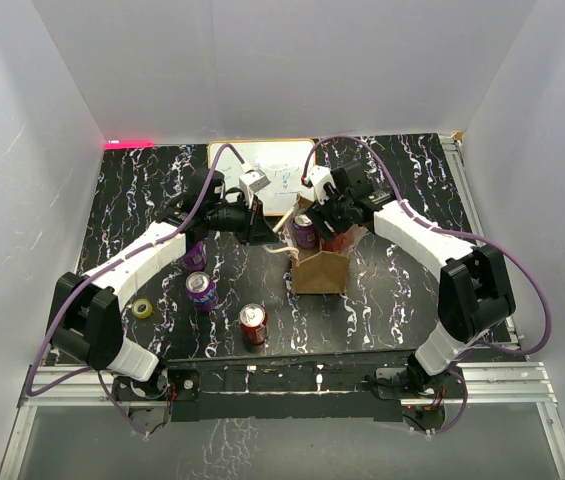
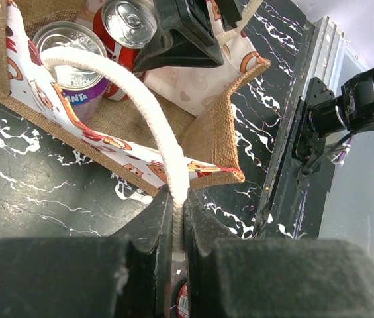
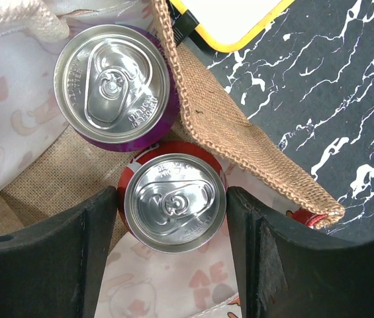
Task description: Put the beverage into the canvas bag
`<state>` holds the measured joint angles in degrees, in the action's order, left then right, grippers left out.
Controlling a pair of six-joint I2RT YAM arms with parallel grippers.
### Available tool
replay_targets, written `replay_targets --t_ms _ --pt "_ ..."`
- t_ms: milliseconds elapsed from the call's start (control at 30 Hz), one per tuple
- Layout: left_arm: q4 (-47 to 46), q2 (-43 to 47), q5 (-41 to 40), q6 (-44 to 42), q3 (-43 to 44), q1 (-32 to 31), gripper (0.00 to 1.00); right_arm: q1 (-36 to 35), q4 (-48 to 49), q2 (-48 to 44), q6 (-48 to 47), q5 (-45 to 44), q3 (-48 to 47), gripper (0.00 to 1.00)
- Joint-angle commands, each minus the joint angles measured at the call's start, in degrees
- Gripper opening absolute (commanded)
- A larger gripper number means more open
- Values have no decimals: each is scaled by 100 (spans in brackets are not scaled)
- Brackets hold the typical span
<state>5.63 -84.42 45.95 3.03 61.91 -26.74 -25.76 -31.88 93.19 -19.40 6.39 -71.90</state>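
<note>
Bag stands open at frame centre on the black table. Left gripper is clamped on the bag's cream handle. Right gripper, jaws apart, straddles the red can inside the bag, beside a purple can. It grips the red can.

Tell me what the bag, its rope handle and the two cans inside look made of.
The canvas bag looks like coarse matte jute or burlap, by its open weave. Its handle seems cream twisted cotton rope. The purple can and red can are likely aluminium: shiny brushed tops with pull tabs.
</note>
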Motion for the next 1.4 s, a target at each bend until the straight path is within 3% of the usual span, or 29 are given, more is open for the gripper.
replay_targets --t_ms 0,367,533,1067,1367 --pt "43 360 219 -50 -21 11 0 37 184 -40 16 -525 -266 56" --pt "61 378 220 -72 -29 11 0 36 130 -86 167 -942 141 47" --pt "61 380 217 -71 -21 11 0 36 55 -311 -71 -533 260 47" --pt "44 341 234 -24 23 11 0 41 -167 -409 -266 -91 -47 79" --pt "36 312 246 -12 32 11 0 35 -275 -394 -284 141 -385 84"
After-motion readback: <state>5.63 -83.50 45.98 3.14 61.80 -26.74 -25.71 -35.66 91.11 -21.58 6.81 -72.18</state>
